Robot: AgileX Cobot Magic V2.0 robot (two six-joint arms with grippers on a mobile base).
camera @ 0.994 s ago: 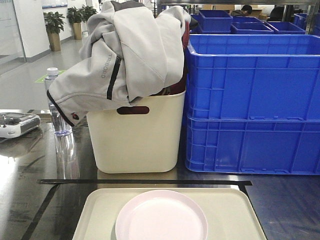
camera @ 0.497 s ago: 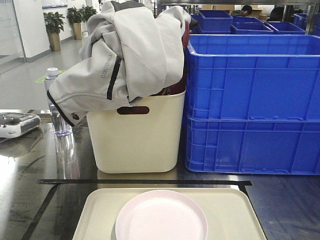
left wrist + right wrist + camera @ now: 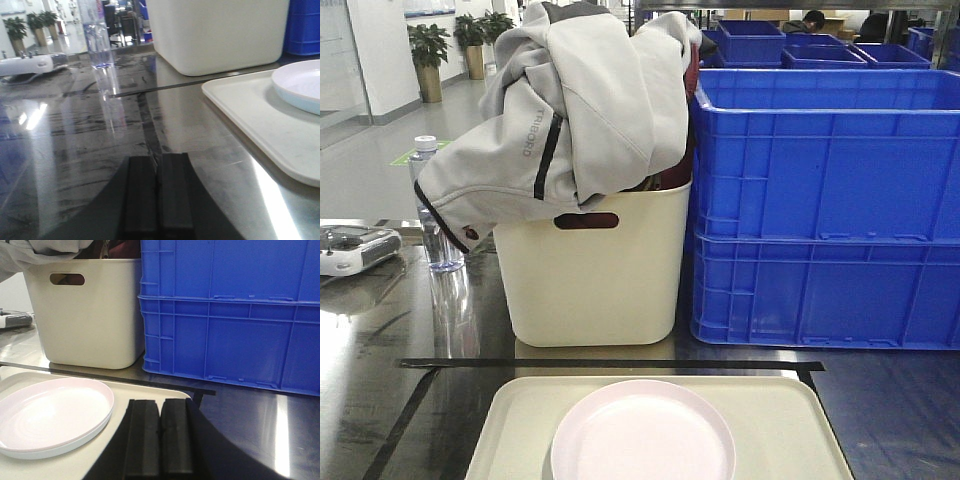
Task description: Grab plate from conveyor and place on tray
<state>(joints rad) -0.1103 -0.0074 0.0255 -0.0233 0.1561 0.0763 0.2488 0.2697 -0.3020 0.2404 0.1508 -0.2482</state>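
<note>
On the left, the left claw rests low over the bare steel counter, its two black pads pressed together on nothing, just beside the near left edge of the tray. A water bottle and a white controller stand further back on that side.

In the middle, the plate lies flat inside the tray, in front of the cream bin with a grey jacket heaped over it. No conveyor is in view.

The plate looks light, stiff and glossy, so probably slippery; its thin raised rim is the only part to pinch, best taken at the edge nearest a claw.

On the right, the right claw is likewise closed and empty, just beside the plate's rim, with stacked blue crates behind
</note>
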